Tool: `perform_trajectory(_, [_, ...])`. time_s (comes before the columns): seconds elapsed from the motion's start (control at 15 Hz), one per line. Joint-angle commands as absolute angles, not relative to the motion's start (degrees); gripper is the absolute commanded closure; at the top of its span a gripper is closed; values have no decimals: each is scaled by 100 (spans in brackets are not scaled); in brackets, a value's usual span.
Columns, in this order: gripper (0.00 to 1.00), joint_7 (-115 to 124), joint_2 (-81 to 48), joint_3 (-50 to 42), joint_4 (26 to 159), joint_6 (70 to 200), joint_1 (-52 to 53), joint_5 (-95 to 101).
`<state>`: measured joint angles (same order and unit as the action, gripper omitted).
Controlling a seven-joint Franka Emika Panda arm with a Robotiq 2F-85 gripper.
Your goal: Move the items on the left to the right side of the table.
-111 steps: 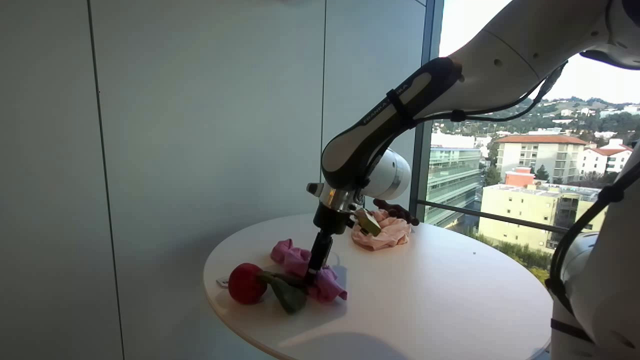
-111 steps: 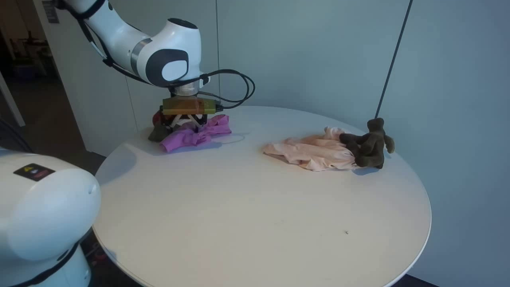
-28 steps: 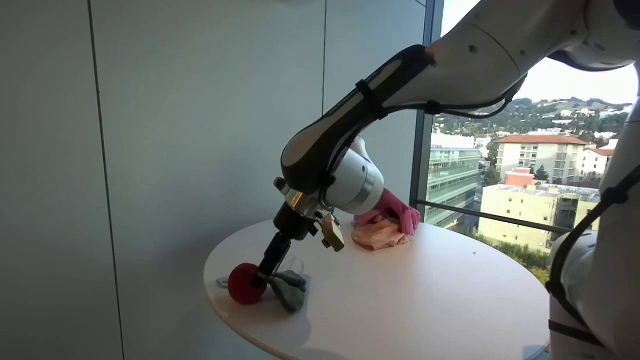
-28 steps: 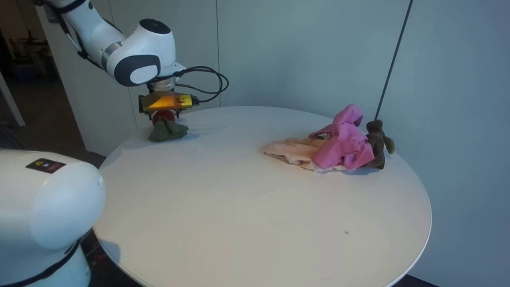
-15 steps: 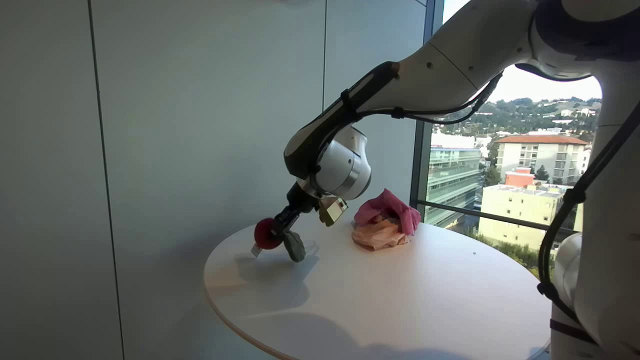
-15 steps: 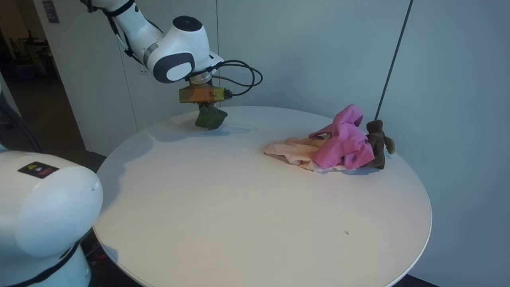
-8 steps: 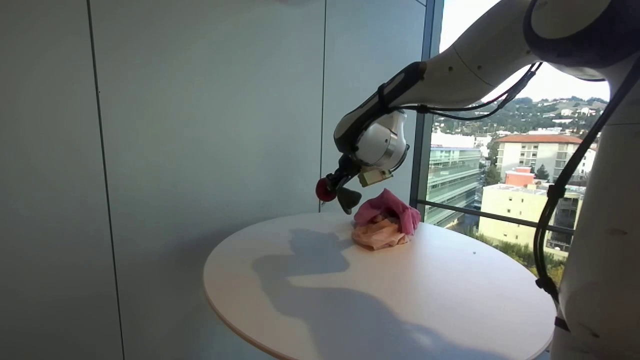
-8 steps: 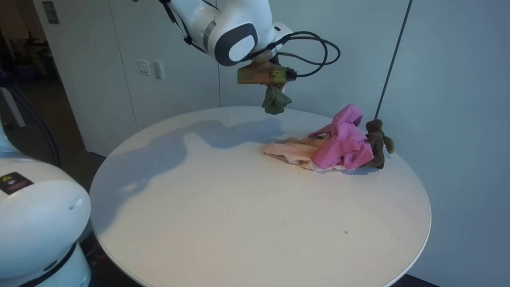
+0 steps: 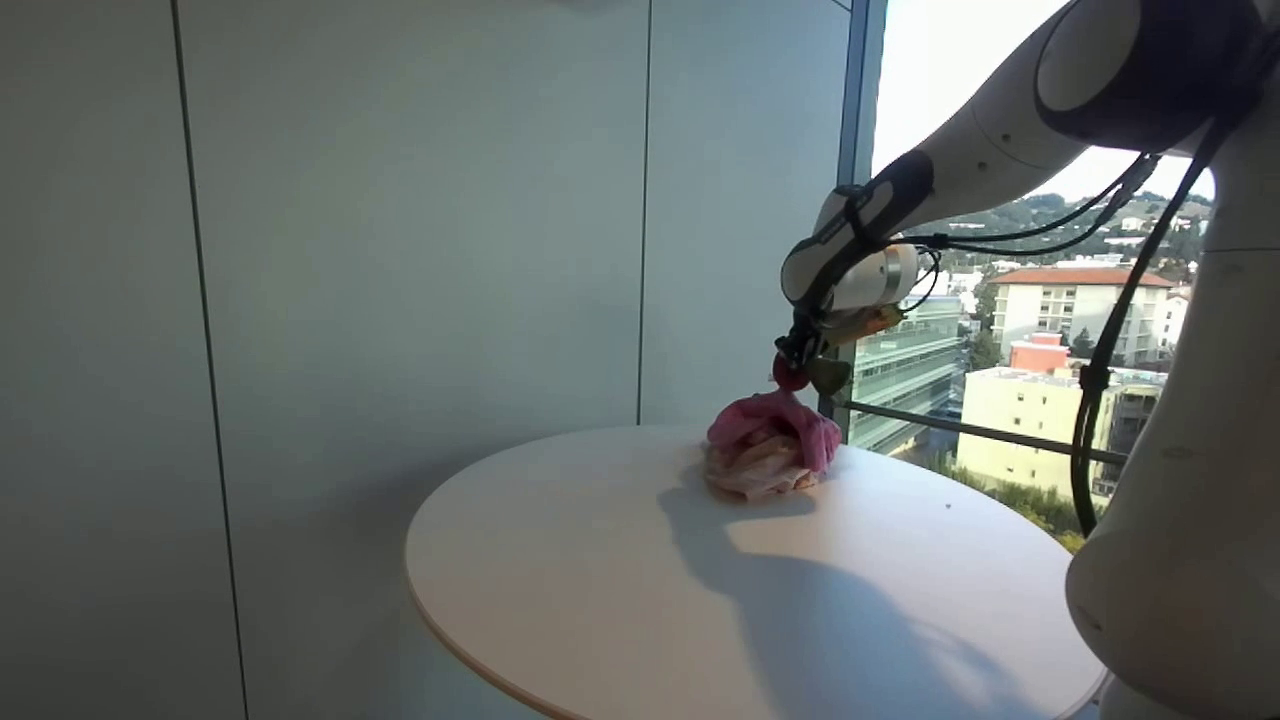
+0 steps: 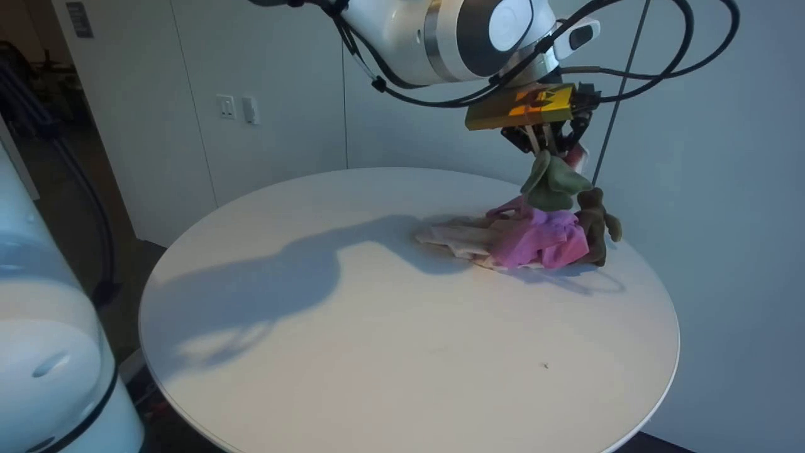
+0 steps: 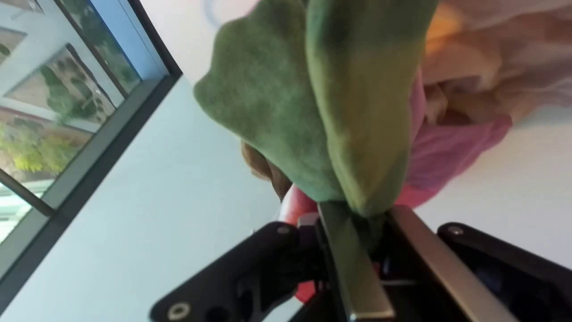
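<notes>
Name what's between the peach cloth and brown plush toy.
The pink cloth, partly over the peach cloth, shows between it and the brown plush toy in an exterior view.

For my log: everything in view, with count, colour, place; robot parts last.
leafy toy: 1, red and green, over the pink cloth, contact unclear
pink cloth: 1, pink, on the peach cloth
peach cloth: 1, peach, on the table
brown toy: 1, brown, beside the pink cloth
table: 1, white, below these
wall: 1, pale grey, behind the table
wall fittings: 2, white, on the wall
window: 1, clear, beside the wall
buildings: several, mixed colours, outside
opening: 1, dark, beside the wall
arm: 1, white and black, over the table
cables: several, black, along the arm
box: 1, gold, above the gripper
gripper: 1, black and silver, shut on the leafy toy
</notes>
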<state>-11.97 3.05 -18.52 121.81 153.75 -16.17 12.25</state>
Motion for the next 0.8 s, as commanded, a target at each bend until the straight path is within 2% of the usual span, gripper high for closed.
perform_trajectory(0.0, [53, 95, 291, -1664, 12009, 14182, -1685, 1958])
perform_trajectory(0.2, [34, 752, 309, -1585, 11950, 14213, -1638, 1937])
perform_trajectory(0.27, [52, 307, 293, -1631, 12143, 14254, -1664, 1808])
perform_trajectory(0.4, [37, 524, 293, -1585, 12075, 14254, -1651, 1809])
perform_trajectory(0.47, [33, 555, 293, -1584, 12056, 14253, -1651, 1808])
perform_trajectory(0.73, [33, 585, 293, -1587, 12039, 14253, -1653, 1808])
